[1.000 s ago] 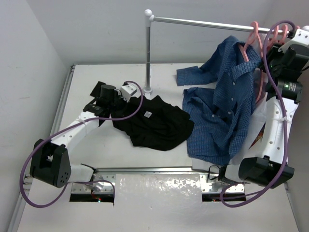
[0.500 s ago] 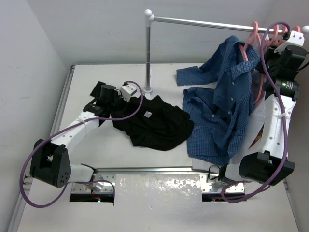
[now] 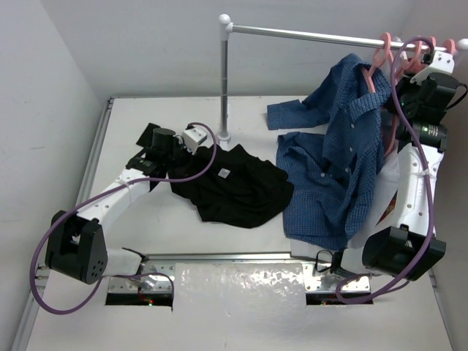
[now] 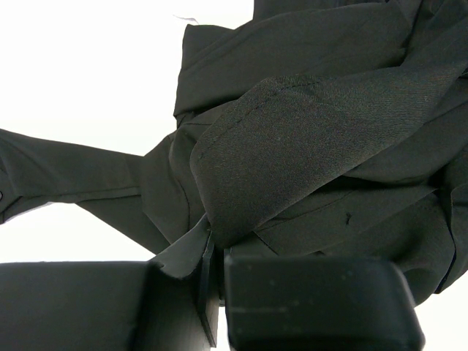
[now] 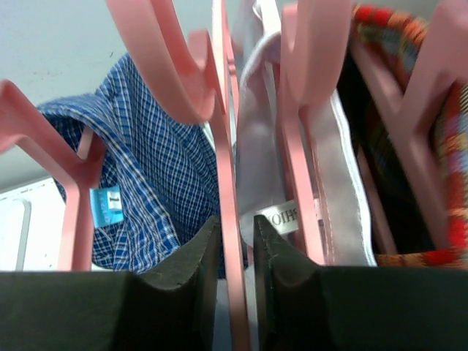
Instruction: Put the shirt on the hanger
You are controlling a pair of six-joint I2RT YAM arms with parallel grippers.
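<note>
- Left pincer [image 4: 216,252]: we show it at the left of the white worktop [image 3: 168,227]. Its jaws are fully closed on a folded edge of the plain black soft fabric shirt [image 3: 234,186].
- The black shirt: it lies crumpled on the worktop left of centre. The small white label [image 3: 223,173] faces up, and the bulk of the shirt spreads rightward from the pinched fold.
- Grey metal rail [image 3: 307,31]: it runs rightward from its upright post, above the worktop's far edge.
- Blue checked button-up shirt [image 3: 336,168]: it drapes from the rail's right end down onto the worktop, between the black shirt and the hangers.
- Right pincer [image 5: 235,223]: we find it raised at the rail's far right. Its jaws stand narrowly apart on either side of one sloping arm of the thin salmon-pink plastic hanger [image 5: 223,161], with identical hangers on either side. We cannot tell whether it is clamped firmly.
- Governing relation: the hanger hangs high and well to the right of the black shirt. The right arm is nearer the hanger, and the left arm is nearer the shirt. We judge that the two must be brought together across the blue garment.
</note>
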